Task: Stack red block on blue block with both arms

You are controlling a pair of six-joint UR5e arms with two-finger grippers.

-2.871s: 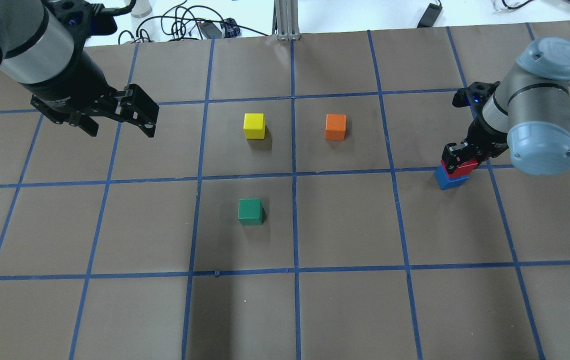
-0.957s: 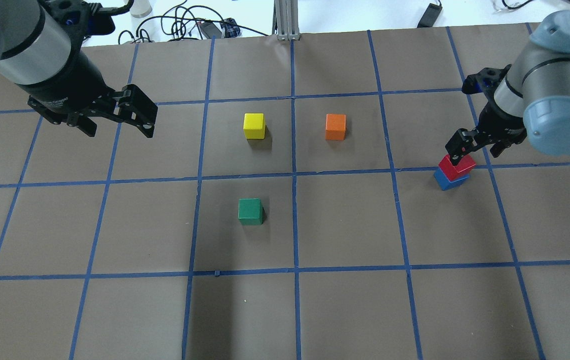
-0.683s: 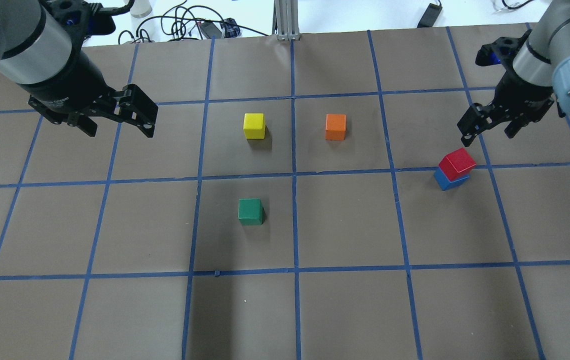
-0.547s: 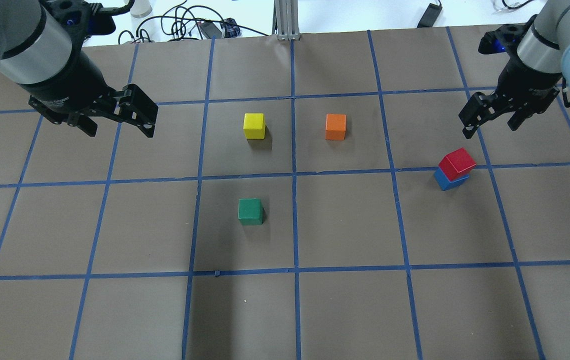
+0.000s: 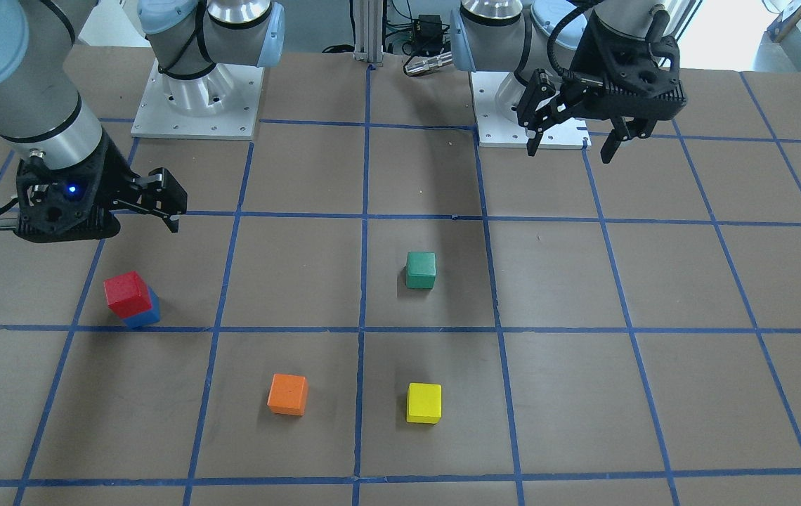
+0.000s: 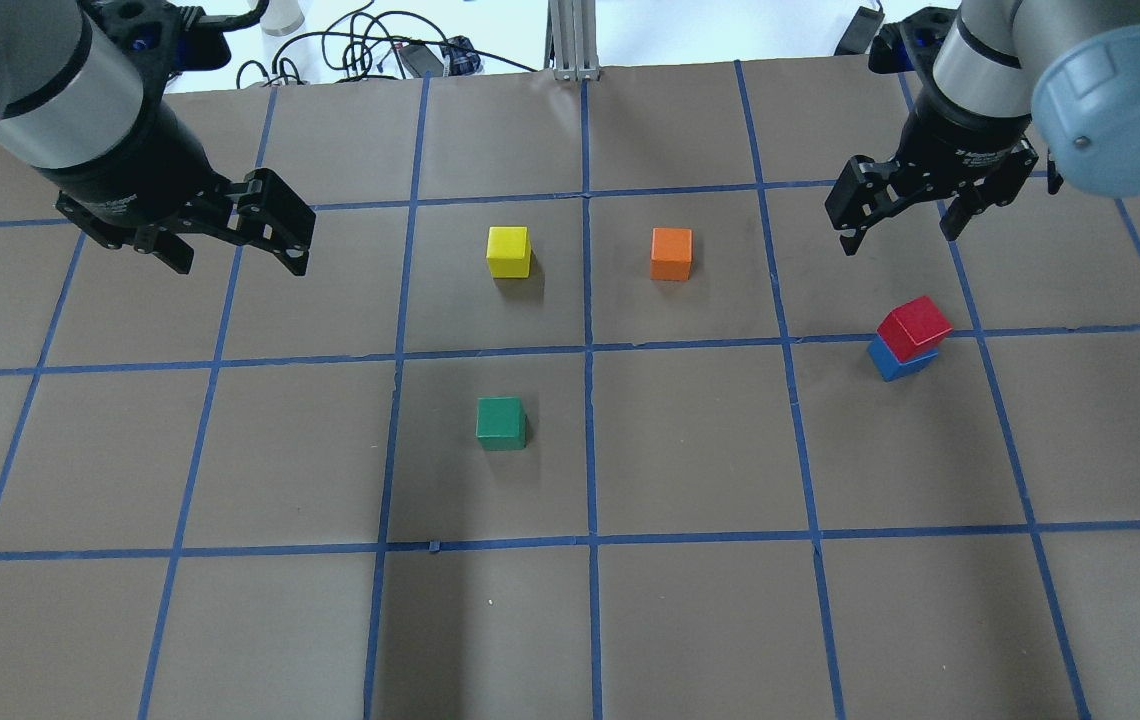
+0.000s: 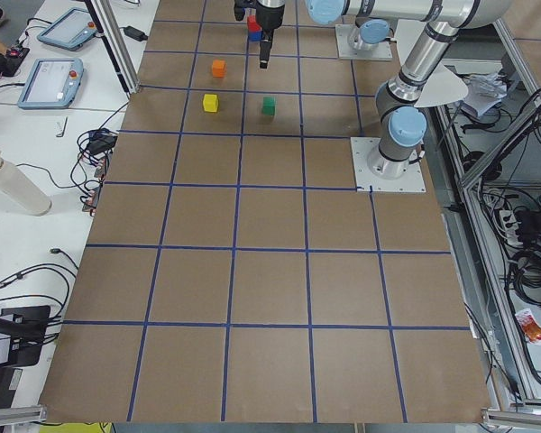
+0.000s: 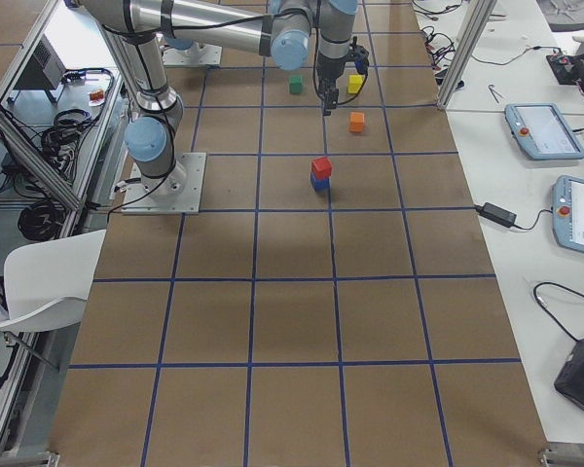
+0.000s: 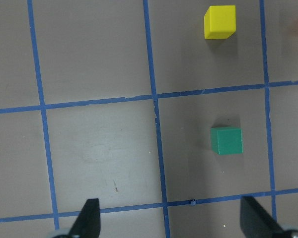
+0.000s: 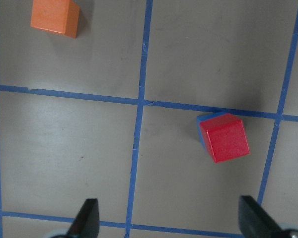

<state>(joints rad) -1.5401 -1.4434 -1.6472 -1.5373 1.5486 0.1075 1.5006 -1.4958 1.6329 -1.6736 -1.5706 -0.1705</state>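
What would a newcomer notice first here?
The red block sits on the blue block, on the right side of the table. The right gripper hovers open above the stack, clear of it; the left gripper hangs open far left. A green cube, yellow cube and orange cube lie loose mid-table.

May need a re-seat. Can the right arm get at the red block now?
Probably yes: the right end effector hangs open near the red block, which sits exposed atop the blue block, nothing between.

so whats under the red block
The blue block lies under the red block. Only parts of its sides show; its top face is covered.
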